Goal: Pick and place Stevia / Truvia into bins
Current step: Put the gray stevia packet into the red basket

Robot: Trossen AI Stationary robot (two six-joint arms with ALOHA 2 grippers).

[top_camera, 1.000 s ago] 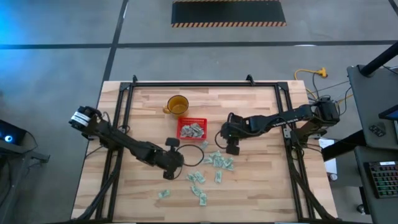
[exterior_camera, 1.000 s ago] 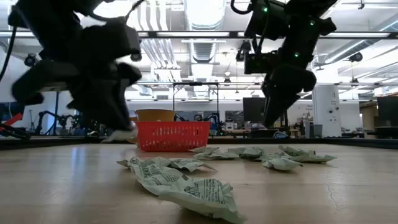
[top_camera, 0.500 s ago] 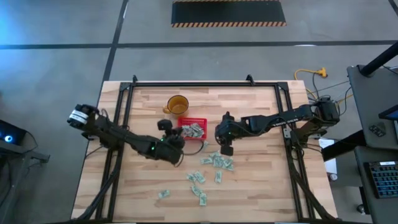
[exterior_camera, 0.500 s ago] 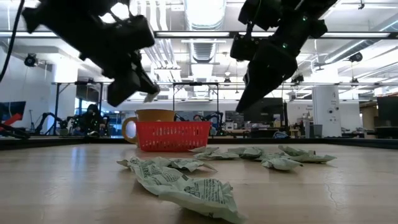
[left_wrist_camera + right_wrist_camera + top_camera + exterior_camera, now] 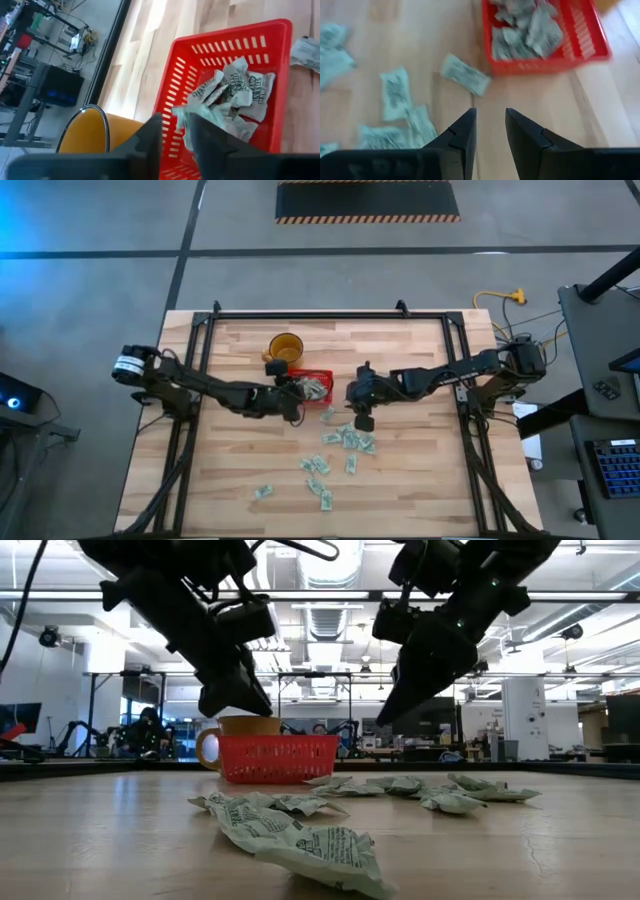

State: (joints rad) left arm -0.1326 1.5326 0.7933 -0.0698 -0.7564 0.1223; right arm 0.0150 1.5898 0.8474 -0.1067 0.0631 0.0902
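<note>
Hovering over the red basket (image 5: 235, 95), the left end effector (image 5: 175, 135) releases one pale green sachet (image 5: 192, 117) from its fingers, right above the heap of sachets (image 5: 522, 27) already lying inside. The amber cup (image 5: 285, 346) sits just beside the basket on the bench (image 5: 420, 480). The right end effector (image 5: 490, 131) hangs above bare wood near the basket, fingers a little apart with nothing between them, as far as its own camera shows. One sachet (image 5: 465, 75) lies just outside the basket wall; a cluster (image 5: 350, 440) rests near the right arm, and a few more (image 5: 318, 480) lie scattered toward the front edge.
</note>
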